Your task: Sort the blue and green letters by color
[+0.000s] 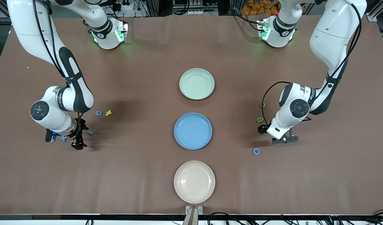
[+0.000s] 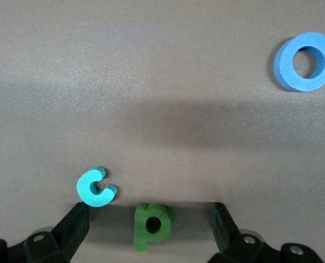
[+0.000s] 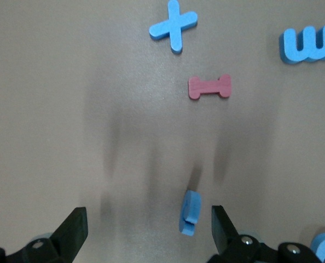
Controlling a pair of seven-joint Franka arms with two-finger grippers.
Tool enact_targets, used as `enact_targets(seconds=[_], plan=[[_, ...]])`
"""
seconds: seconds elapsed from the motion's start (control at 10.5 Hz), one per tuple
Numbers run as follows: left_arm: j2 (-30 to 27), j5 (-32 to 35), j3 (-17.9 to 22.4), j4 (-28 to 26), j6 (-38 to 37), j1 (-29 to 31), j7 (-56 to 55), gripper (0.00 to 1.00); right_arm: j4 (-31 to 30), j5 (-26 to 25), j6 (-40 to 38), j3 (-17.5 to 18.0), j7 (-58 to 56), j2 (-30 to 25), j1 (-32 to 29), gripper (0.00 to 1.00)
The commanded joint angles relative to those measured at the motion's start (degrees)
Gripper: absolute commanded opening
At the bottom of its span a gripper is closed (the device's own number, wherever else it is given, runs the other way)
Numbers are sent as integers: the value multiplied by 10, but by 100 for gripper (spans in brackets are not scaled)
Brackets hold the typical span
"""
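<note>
Reaching for first picks, I judge: all three plates are bare, the green plate [image 1: 196, 83], the blue plate [image 1: 193, 131] and the beige plate [image 1: 194, 181]. The left gripper [image 1: 283, 139] hangs low with fingers apart around a green p [image 2: 150, 226], which needs a short descent and a squeeze. The right gripper [image 1: 78, 142] is spread beside a small blue piece [image 3: 189, 212] and needs centring. At the left arm's end I count a blue ring [image 1: 256, 151], a turquoise c [image 2: 96, 188] and three green letters [image 1: 260, 119]. At the right arm's end I count a blue 6 [image 1: 98, 113], a blue cross [image 3: 173, 24], a blue w [image 3: 309, 44], a yellow letter [image 1: 108, 112] and a dark red piece [image 3: 209, 87]
</note>
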Motion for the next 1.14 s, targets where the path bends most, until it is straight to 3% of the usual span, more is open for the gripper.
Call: enact_targets(seconds=[0.0, 0.29, 0.38, 0.48, 0.76, 0.95, 1.05], plan=[[-8, 17, 2, -2, -12, -3, -20, 100, -53, 5, 35, 5, 5, -29, 1, 100], [-9, 17, 2, -6, -12, -3, -21, 100, -70, 4, 39, 8, -1, -37, -1, 98], [-10, 17, 2, -8, -12, -4, -22, 13, -72, 4, 39, 10, -7, -37, -2, 89], [-12, 17, 1, -8, -12, -4, -22, 0, -77, 3, 39, 12, -21, -37, -2, 75], [-14, 17, 0, -6, -13, -11, -46, 0, -90, 2, 39, 12, -66, -37, -5, 48], [-15, 17, 0, -1, -13, -13, -56, 0, -94, 2, 41, 12, -92, -37, -11, 12], [-21, 16, -2, 2, -12, -13, -56, 0, -91, 2, 40, 12, -94, -37, -11, 0]])
